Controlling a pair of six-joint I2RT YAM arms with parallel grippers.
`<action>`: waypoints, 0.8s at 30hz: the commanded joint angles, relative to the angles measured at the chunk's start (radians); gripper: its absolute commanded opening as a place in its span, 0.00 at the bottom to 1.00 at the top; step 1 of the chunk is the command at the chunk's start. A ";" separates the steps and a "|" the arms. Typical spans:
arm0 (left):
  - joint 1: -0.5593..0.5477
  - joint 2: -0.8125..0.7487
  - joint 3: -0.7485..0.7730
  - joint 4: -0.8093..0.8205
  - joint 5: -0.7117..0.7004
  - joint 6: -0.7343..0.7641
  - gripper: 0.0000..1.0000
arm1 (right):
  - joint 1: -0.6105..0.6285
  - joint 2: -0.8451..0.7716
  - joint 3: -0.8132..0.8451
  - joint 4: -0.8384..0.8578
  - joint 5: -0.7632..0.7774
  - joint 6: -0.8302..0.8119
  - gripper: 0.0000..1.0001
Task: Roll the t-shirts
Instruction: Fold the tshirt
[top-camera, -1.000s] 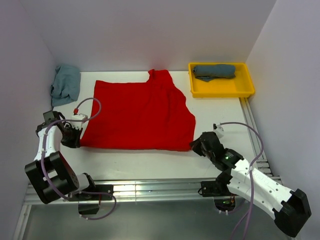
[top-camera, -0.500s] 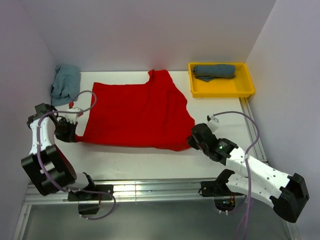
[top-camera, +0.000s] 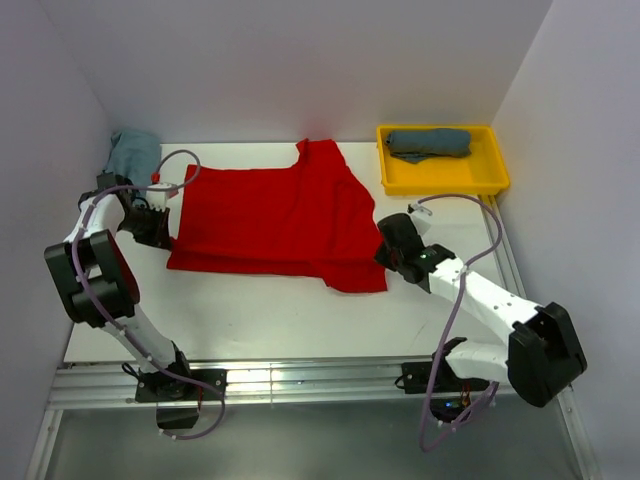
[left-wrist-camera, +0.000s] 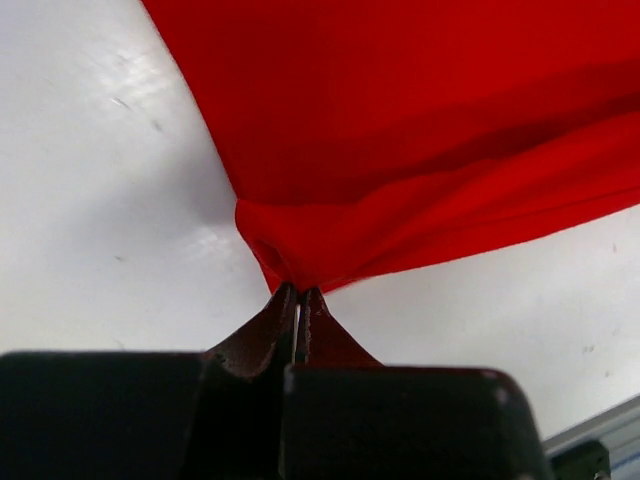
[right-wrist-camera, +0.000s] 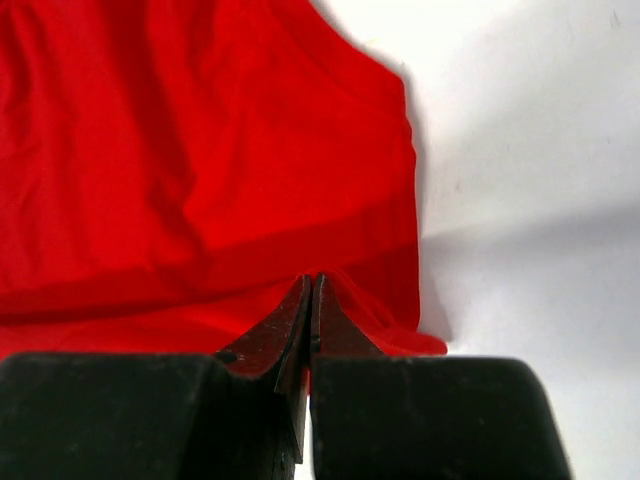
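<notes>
My left claw (left-wrist-camera: 297, 298) is pinched tight on a corner of the red t-shirt (top-camera: 275, 215), cloth bunching just ahead of its tips. My right claw (right-wrist-camera: 311, 290) clamps the opposite hem, red cloth spreading ahead and leftward.

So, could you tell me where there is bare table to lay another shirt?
The widest bare strip runs between the red shirt and the front rail. A smaller patch lies right of the shirt, below the yellow tray. The far-left corner is crowded: teal shirt, left gripper.
</notes>
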 joint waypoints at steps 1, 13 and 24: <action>-0.001 0.039 0.096 0.078 0.049 -0.094 0.00 | -0.026 0.059 0.065 0.059 0.018 -0.065 0.00; -0.059 0.206 0.205 0.129 0.022 -0.187 0.00 | -0.056 0.229 0.140 0.101 0.025 -0.095 0.00; -0.074 0.217 0.188 0.186 -0.037 -0.240 0.18 | -0.073 0.303 0.167 0.111 0.039 -0.111 0.00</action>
